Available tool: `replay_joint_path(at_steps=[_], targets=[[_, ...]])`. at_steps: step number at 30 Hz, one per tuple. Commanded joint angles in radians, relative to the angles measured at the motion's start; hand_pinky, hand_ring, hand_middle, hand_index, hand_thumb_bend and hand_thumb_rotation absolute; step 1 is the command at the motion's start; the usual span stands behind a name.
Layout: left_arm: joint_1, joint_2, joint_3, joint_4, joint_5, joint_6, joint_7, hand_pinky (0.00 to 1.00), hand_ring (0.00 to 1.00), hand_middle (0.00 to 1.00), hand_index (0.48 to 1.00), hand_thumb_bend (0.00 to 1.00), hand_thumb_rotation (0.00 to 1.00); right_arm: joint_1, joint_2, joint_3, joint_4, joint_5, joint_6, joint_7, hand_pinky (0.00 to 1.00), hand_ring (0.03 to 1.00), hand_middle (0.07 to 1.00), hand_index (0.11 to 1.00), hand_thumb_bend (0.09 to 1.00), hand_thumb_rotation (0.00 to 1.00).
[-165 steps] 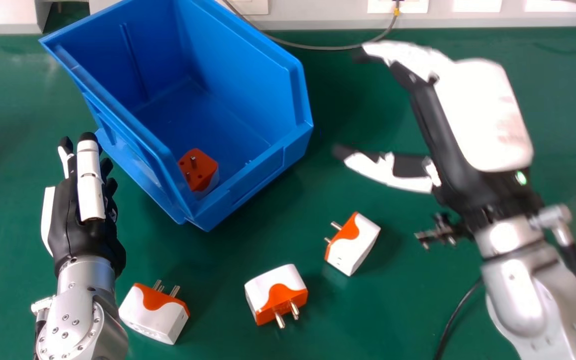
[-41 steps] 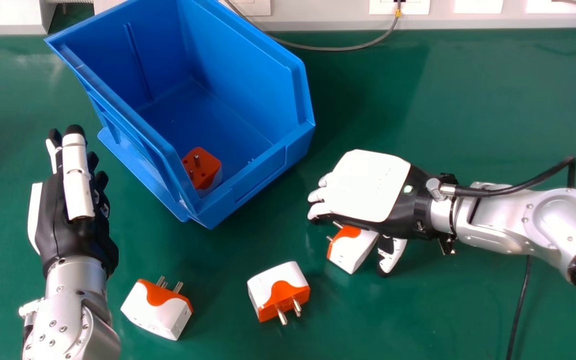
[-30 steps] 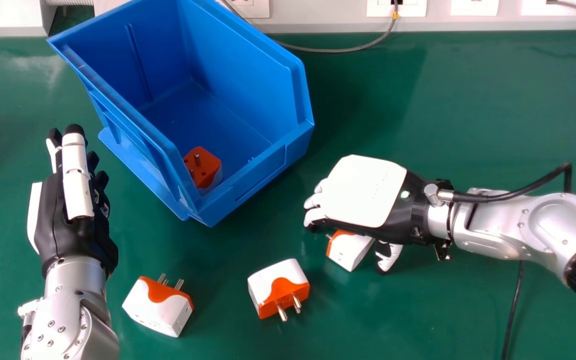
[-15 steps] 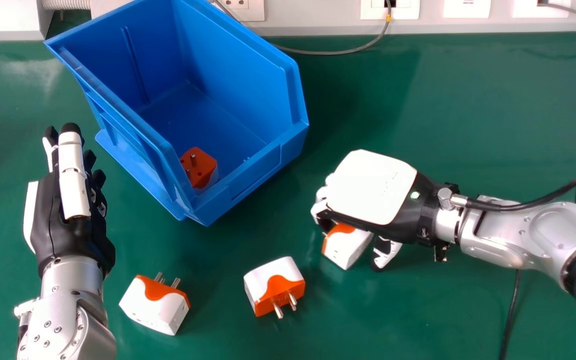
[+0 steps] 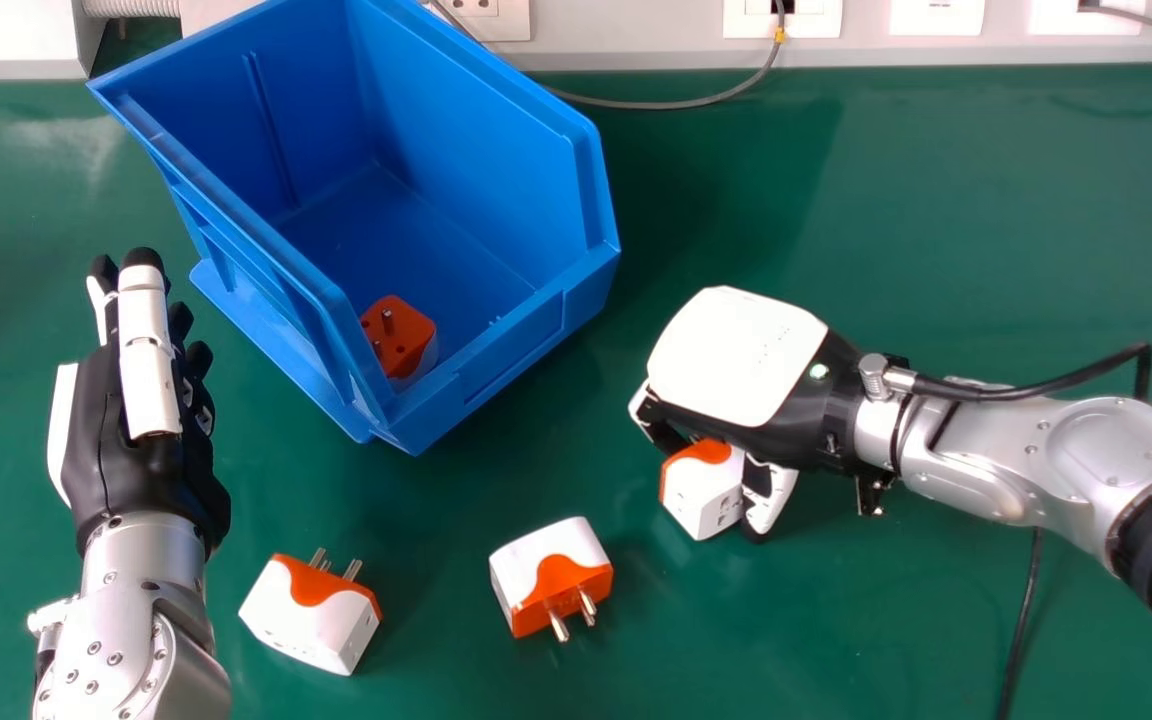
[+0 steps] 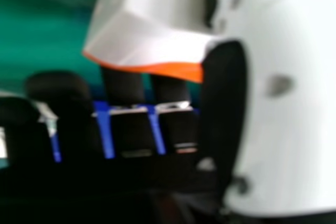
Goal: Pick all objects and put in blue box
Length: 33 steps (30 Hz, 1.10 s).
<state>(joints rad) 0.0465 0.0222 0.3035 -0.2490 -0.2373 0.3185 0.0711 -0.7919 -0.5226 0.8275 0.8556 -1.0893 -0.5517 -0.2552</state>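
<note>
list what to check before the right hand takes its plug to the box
1. Grasp on held plug: ok, right hand curled round it.
2. Grip firm enough: cannot tell.
3. Held plug off the table: cannot tell.
4. Room in box: ok, boxed plug leaves space.
5. Path free of left hand: ok, it's left of the box.
6. Other plugs boxed: not ok, left plug and middle plug outside.

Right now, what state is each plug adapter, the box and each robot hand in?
Blue box: open-topped
Boxed adapter: inside, pins up
Leftmost adapter: on the table, pins facing away from the robot
Middle adapter: on the table, pins towards the robot
Rightmost adapter: held
Left hand: open, fingers straight
Right hand: fingers curled round the rightmost adapter
</note>
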Motion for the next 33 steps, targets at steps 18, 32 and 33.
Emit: replay_joint_path(at_steps=[18, 32, 33], targets=[[-0.019, 0.003, -0.004, -0.02, -0.001, 0.001, 0.009, 1.0, 1.0, 1.0, 1.0, 0.27, 0.97, 0.118, -0.075, -0.15, -0.213, 0.125, 0.11, 0.181, 0.02, 0.065, 0.14, 0.478, 0.513, 0.12], [-0.041, 0.005, -0.002, 0.005, -0.001, 0.0, 0.017, 1.0, 1.0, 1.0, 1.0, 0.27, 0.97, 0.377, -0.206, -0.446, -0.775, 0.254, 0.167, 0.338, 0.02, 0.069, 0.138, 0.471, 0.492, 0.15], [-0.041, 0.006, -0.001, 0.005, -0.001, 0.0, 0.016, 1.0, 1.0, 1.0, 1.0, 0.27, 0.97, 0.391, -0.21, -0.464, -0.805, 0.25, 0.168, 0.337, 0.02, 0.07, 0.138, 0.471, 0.491, 0.15]])
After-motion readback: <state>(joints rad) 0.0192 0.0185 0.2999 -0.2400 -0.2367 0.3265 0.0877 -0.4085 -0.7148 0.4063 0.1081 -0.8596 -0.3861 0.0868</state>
